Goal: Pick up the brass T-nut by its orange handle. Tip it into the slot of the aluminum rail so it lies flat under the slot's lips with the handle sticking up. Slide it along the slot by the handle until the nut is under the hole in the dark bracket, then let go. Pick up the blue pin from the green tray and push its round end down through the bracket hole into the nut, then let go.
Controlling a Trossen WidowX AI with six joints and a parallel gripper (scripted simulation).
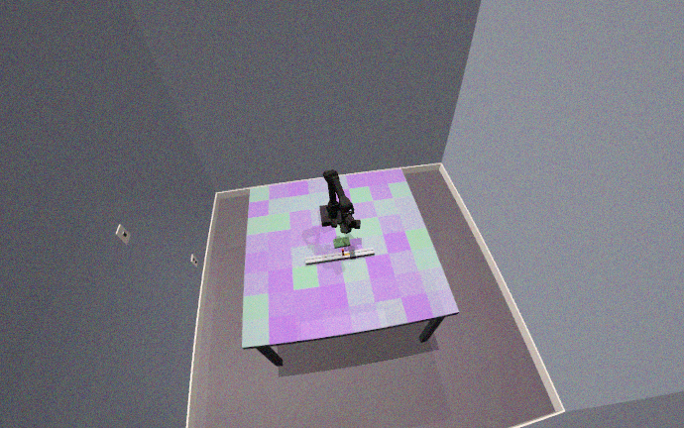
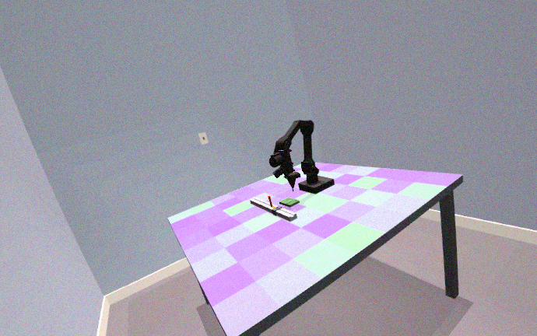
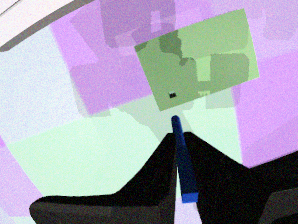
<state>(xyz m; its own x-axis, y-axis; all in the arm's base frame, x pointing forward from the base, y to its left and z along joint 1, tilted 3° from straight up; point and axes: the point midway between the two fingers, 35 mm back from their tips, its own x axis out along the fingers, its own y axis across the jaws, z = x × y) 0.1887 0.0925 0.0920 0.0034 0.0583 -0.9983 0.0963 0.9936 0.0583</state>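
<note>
One blue pin (image 3: 184, 160), likely light, stiff, slick; best pinched mid-shaft, as now in the wrist view, pincer (image 3: 178, 139) (image 2: 293, 190) nearly closed on it, green tray (image 3: 220, 45) (image 2: 289, 202) (image 1: 341, 242) ahead and below. Exterior: aluminum rail (image 2: 259, 204) (image 1: 320, 260) beyond tray from pincer, orange handle (image 2: 270, 201) (image 1: 343, 251) upright. Top: same order outward, fingertips hidden.

1 blk arm bent over, claw (image 1: 346, 231) (image 2: 293, 190) (image 3: 178, 139) clamped, pointing dn.
</note>
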